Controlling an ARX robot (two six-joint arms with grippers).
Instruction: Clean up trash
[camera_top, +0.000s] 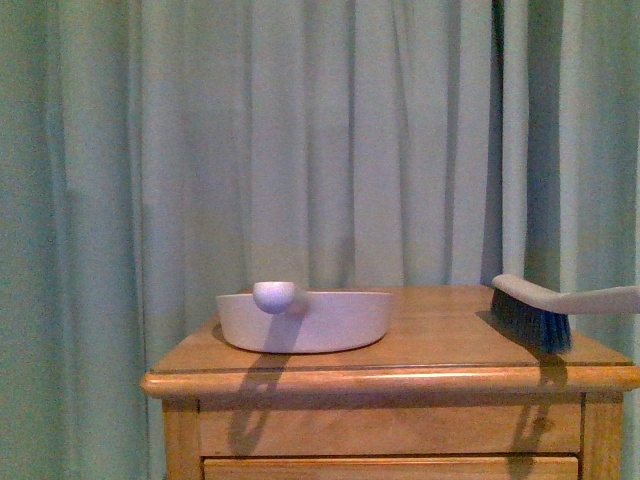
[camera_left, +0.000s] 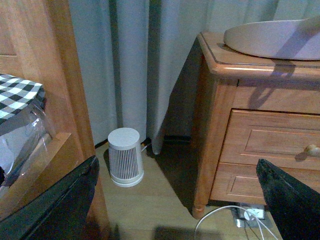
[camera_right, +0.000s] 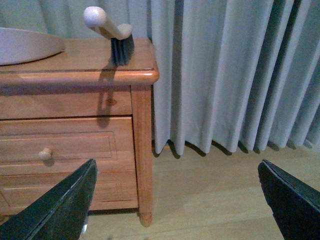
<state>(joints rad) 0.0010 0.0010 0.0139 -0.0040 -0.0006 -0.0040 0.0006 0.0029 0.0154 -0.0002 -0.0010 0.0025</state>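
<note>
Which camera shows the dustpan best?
The front view: the whole dustpan sits on the cabinet, handle facing the camera. The left and right wrist views each show only a cropped portion.

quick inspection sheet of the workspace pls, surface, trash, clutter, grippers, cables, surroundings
surface: wooden dresser top, carrying two tools only
job's things: trash, nothing seen in any view
clutter: pinkish dustpan left of centre, handle toward the front camera; hand brush at the right end, dark bristles resting on the top
grippers: left gripper open, right gripper open, both holding nothing
cables: white cable and power strip on the floor under the dresser
surroundings: curtains behind; wood floor; small white ribbed appliance by the curtain; checked fabric beside the left arm
</note>
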